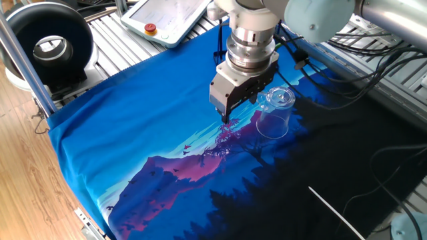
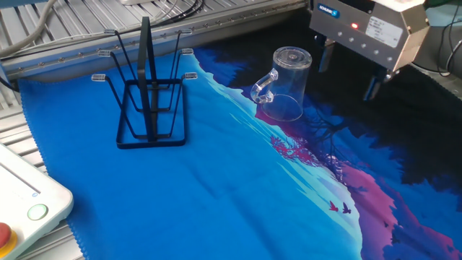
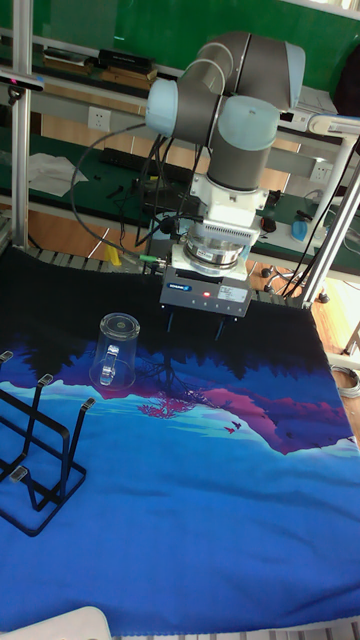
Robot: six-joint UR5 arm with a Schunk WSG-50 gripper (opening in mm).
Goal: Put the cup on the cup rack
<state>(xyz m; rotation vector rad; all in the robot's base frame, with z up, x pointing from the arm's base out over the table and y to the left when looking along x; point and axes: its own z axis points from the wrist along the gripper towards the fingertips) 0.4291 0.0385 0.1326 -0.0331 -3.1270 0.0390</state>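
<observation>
Cup (image 2: 286, 85) upside down on printed cloth (image 2: 216, 180), thick base up, handle (image 2: 263, 87) toward cup rack. Stands where blue print meets dark print. Nothing touching it.

Gripper (image 2: 350, 72) just beside cup, on side away from handle, jaws spread wide, empty, fingertips above cloth. In tall fixed view gripper (image 3: 196, 326) to right of cup (image 3: 115, 351), clear gap between.

Cup rack (image 2: 148, 94) well apart from cup, upright on blue part of cloth, pegs bare.

White pendant (image 1: 170, 17) on tabletop edge beyond cloth.
</observation>
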